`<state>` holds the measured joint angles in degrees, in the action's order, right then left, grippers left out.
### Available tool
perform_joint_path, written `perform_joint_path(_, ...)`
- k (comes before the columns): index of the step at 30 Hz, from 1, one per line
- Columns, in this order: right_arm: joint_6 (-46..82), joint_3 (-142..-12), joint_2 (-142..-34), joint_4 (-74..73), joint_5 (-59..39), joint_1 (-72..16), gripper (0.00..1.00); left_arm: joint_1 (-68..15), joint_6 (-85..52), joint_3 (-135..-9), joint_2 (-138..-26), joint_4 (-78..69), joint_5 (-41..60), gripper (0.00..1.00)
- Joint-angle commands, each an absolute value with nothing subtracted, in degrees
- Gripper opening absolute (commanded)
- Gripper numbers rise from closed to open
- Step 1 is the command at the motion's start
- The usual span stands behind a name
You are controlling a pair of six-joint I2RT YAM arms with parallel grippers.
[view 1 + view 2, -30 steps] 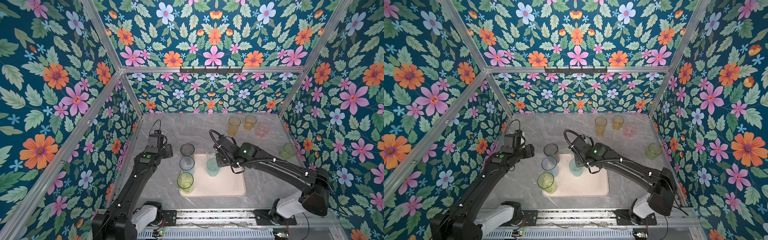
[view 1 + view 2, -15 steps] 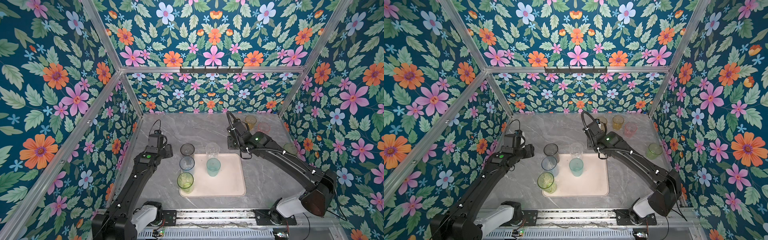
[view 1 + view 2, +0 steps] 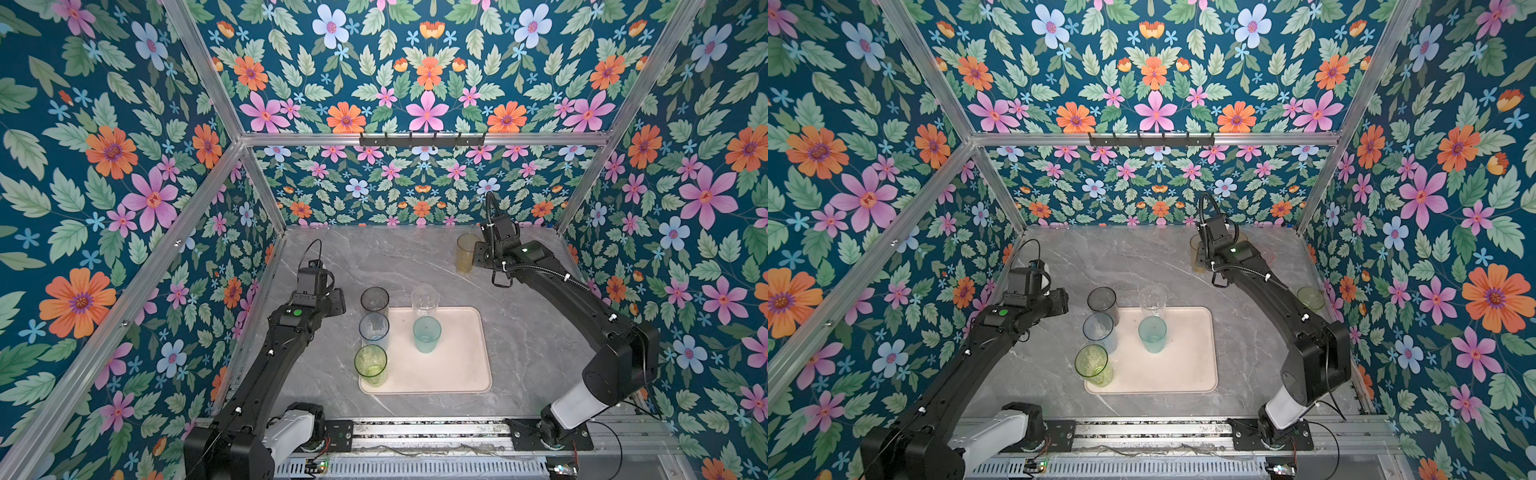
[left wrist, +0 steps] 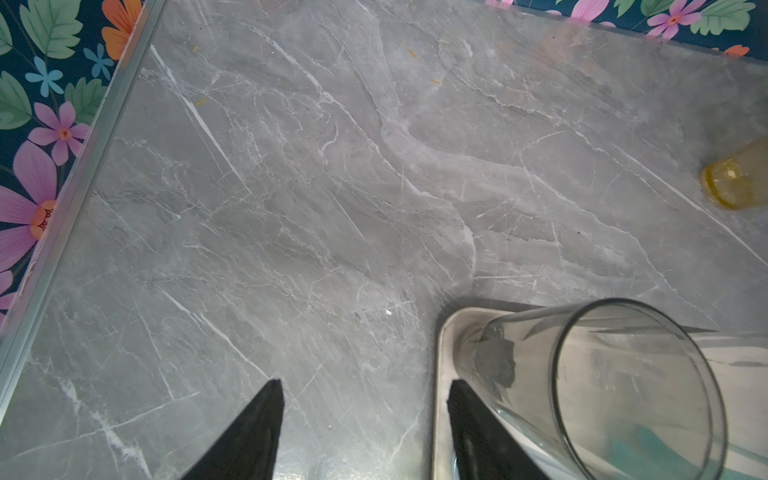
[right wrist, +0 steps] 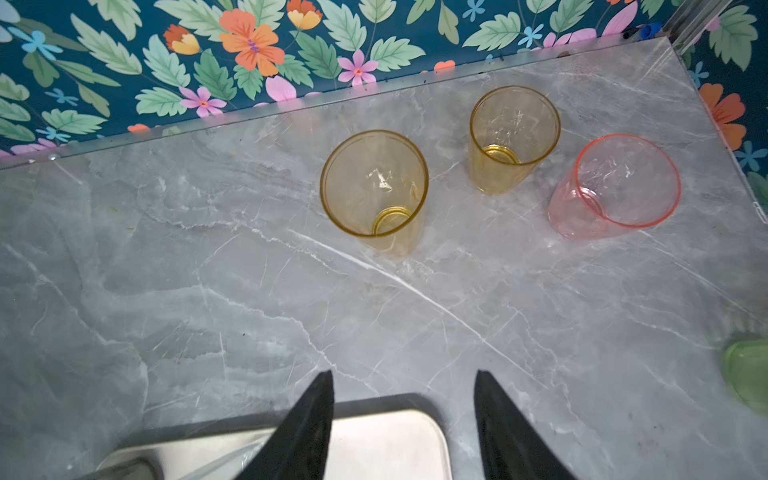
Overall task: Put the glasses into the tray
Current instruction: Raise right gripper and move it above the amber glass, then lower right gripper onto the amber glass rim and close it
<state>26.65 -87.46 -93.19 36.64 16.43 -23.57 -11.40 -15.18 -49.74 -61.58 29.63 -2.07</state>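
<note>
The pale pink tray (image 3: pixel 457 365) lies at the table's middle. Several glasses stand in it: grey (image 3: pixel 375 299), pale blue (image 3: pixel 374 328) and green (image 3: pixel 370 361) along its left side, clear (image 3: pixel 425 298) and teal (image 3: pixel 427 334) beside them. My right gripper (image 5: pixel 403 374) is open and empty, raised beyond the tray's far right corner (image 5: pixel 395 440). Ahead of it stand a tall amber glass (image 5: pixel 374 187), a shorter amber glass (image 5: pixel 514 137) and a pink glass (image 5: pixel 623 183). My left gripper (image 4: pixel 365 382) is open and empty, just left of the grey glass (image 4: pixel 602 382).
Another green glass (image 3: pixel 1310 298) stands by the right wall, behind the right arm. The floral back wall (image 5: pixel 249 62) runs close behind the amber and pink glasses. Grey marble tabletop (image 4: pixel 332 208) spreads left of the tray up to the left wall.
My right gripper let go of the teal glass in the tray, opened wider and swung to the back right toward the amber glasses. The left arm has not moved.
</note>
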Motion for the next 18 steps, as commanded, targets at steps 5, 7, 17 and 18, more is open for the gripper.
perform_joint_path(5, 26.5, -93.2, -100.4, 36.4, 13.4, -20.7, 0.57, -11.4, -15.5, -49.8, -61.6, 29.7, -2.7, 0.66)
perform_joint_path(7, 26.6, -95.2, -102.3, 37.2, 13.1, -20.0, 0.57, -11.4, -15.5, -49.8, -61.5, 29.7, -2.7, 0.66)
perform_joint_path(17, 26.5, -102.8, -109.1, 40.0, 11.4, -18.0, 0.57, -11.4, -15.7, -49.7, -61.4, 29.8, -2.8, 0.66)
perform_joint_path(18, 26.5, -103.5, -109.7, 40.5, 11.3, -17.8, 0.57, -11.4, -15.6, -49.7, -61.4, 29.8, -2.8, 0.66)
